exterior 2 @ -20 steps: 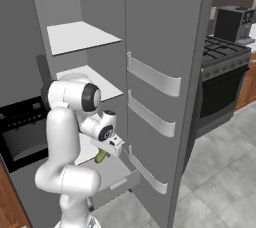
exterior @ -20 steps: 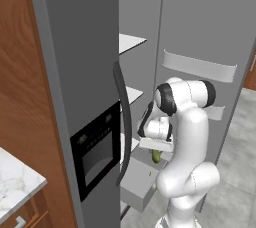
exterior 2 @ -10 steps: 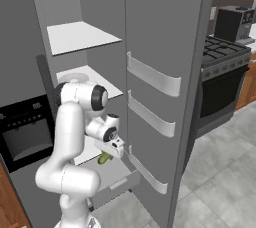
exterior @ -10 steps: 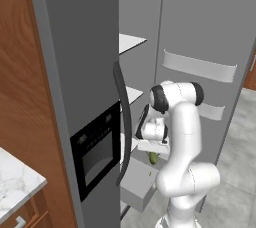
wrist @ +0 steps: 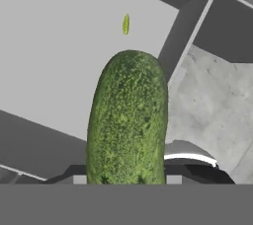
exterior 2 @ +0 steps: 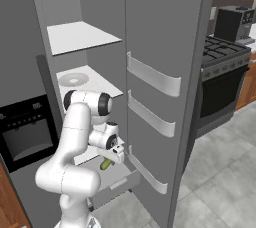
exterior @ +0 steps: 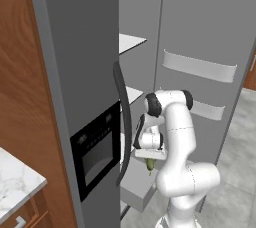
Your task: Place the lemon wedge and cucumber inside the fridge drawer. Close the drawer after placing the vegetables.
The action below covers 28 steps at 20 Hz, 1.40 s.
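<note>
Cucumber in the claw, hanging right over the open fridge drawer

The gripper [exterior 2: 111,158] is clamped on the cucumber [wrist: 127,120], holding it by its upper end so it dangles down over the fridge drawer [exterior: 137,184]. The fingers themselves are hidden behind it in the hand view, so I can't say how wide they sit. The lemon wedge [wrist: 125,23] is already lying on the drawer floor below. The cucumber looks firm and pebbly but rounded, so I'd guess it can roll or slip if pinched off-centre, and a mid-body grip is safer. The wedge is probably light and soft, best left alone. Count – one cucumber, one wedge, one drawer, plus three flat shelves [exterior 2: 80,36] higher up.
</note>
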Available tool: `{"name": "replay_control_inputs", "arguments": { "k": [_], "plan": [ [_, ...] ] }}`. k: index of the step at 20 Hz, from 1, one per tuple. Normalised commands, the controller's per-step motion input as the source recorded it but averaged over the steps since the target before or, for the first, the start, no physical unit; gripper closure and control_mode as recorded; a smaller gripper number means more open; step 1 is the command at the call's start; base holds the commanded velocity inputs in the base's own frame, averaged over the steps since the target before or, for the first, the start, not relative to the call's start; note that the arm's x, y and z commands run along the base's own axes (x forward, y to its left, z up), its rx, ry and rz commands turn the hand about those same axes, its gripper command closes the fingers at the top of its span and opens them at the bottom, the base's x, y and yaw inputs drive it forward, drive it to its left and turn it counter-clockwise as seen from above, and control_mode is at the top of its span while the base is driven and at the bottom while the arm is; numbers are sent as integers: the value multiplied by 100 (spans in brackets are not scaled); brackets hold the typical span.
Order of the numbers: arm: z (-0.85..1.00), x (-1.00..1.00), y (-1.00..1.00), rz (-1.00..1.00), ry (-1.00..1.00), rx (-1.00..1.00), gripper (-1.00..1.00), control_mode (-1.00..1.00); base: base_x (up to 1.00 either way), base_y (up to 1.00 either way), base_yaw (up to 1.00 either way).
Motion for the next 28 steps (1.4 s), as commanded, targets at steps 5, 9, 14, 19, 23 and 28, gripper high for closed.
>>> {"name": "replay_control_inputs", "arguments": {
  "k": [5, 9, 14, 19, 23, 28],
  "plan": [
    [-52, 14, 0, 0, 0, 0, 100, -100, 0, 0, 0],
    [-61, 34, 1, 0, 0, 0, 100, -100, 0, 0, 0],
    [-59, 51, 11, 0, 0, 0, 100, -100, 0, 0, 0],
    [-41, 52, 1, 0, 5, 1, 100, -100, 0, 0, 0],
    [-66, 39, 0, 0, 14, 0, 100, -100, 0, 0, 0],
    [-87, 31, 0, 0, 12, 0, 100, -100, 0, 0, 0]
  ]
}}
